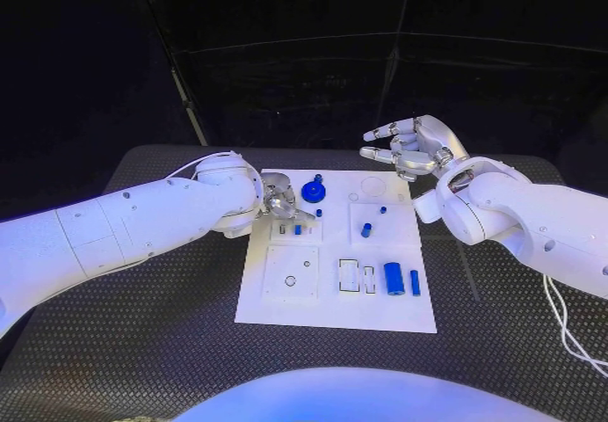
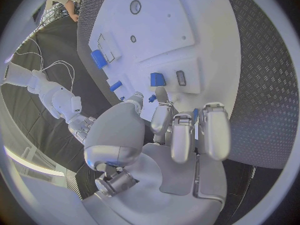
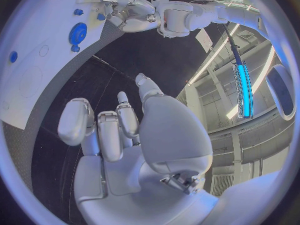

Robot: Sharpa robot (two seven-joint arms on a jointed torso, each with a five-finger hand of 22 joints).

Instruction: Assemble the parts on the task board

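left hand (image 1: 281, 200) hovers empty, fingers nearly closed, at the board's (image 1: 332, 309) far-left corner beside the blue gear (image 1: 313, 191); right hand (image 1: 412, 145) open, farther off

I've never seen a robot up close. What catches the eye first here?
A white board lies mid-table, dotted with small blue parts, the largest a blue gear near its far edge. The left robot hand reaches over the board beside that gear. The right robot hand hangs beyond the board's far right corner, holding nothing.
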